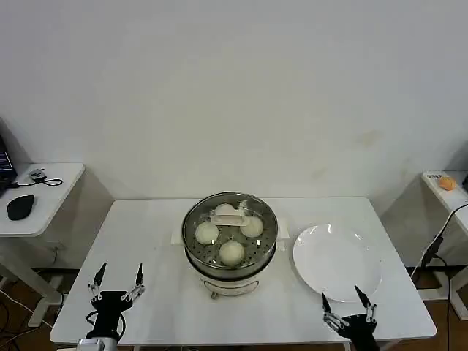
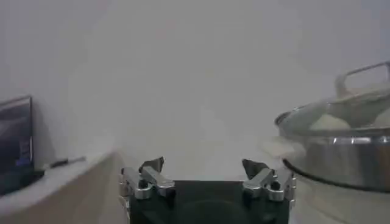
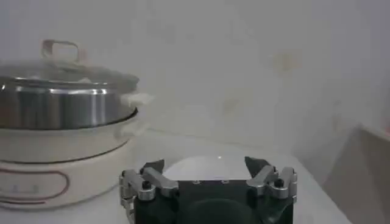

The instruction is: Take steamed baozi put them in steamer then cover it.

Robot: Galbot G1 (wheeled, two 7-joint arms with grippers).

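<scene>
Both end effectors, left (image 1: 116,280) and right (image 1: 349,305), are moving, spread apart and empty at the white counter (image 1: 146,241) edge, and the job looks pretty much done: small round cream-white steamed baozi (image 1: 232,252) are seen inside the round shiny stainless-steel steamer (image 1: 230,274) with the round transparent glass cover (image 1: 229,223) already set on top, leaving the flat white plate (image 1: 336,262) bare.

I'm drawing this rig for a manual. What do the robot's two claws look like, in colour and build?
Both look alike. The left claw and the right claw each have a black body carrying two silver metal linkage fingers fastened with dark screws and ending in dark, pointed tips. The wrist views show the same parts up close on the left claw and the right. No markings show.
</scene>
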